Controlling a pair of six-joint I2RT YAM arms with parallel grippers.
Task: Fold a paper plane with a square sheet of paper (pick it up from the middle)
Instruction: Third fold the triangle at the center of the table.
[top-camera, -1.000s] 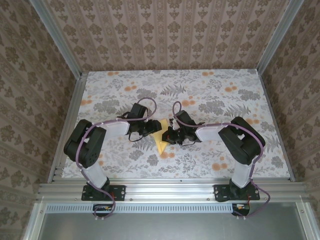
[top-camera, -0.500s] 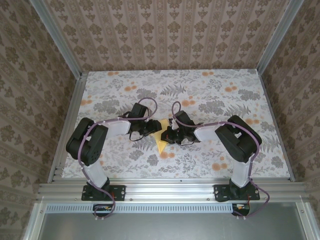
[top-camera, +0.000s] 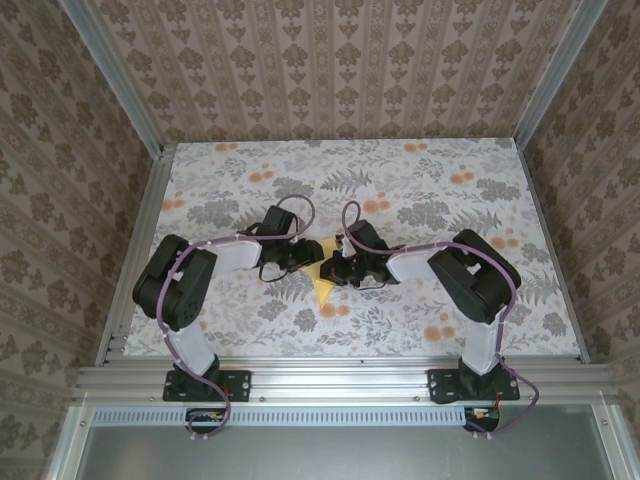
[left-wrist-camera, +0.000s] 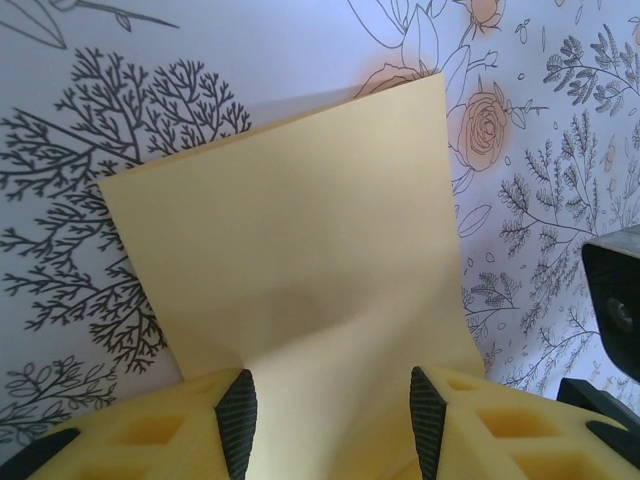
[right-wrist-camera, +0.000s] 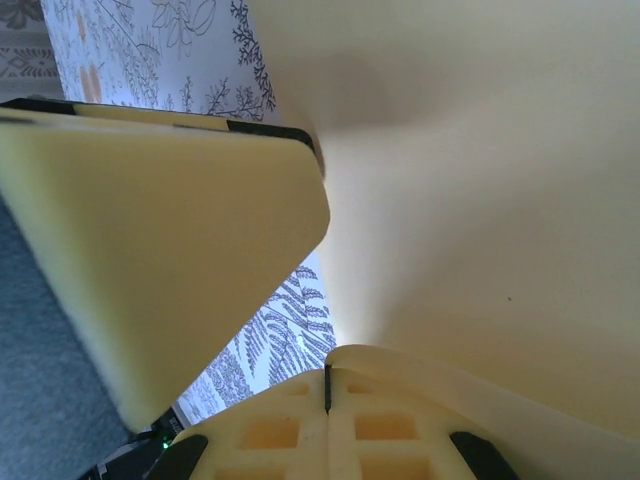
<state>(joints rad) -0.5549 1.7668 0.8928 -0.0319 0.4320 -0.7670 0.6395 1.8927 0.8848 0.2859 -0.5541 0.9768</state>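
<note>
Square sheet of paper (left-wrist-camera: 300, 250) is found buckled and partly lifted off the table (top-camera: 450, 320), at mid-table between both arms. Tearing or a skewed crease is risked should the pull be uneven. Left gripper (left-wrist-camera: 332, 400) is set low, jaws spread astride the sheet; right gripper (right-wrist-camera: 327, 375) is angled inward, pressed together, apparently nipping its edge.

Paper: square sheet of paper (left-wrist-camera: 300, 220), plain pale yellow, spread over the far side, buckling softly as it runs near.
Gripper: left gripper (left-wrist-camera: 330, 415), yellow fingers with black pads (left-wrist-camera: 238, 420) standing apart, the sheet between them.
Surface: tabletop (left-wrist-camera: 300, 50), white, printed with dark ferns and orange flowers.
Right edge: black hardware (left-wrist-camera: 615, 300), near the sheet.
</note>
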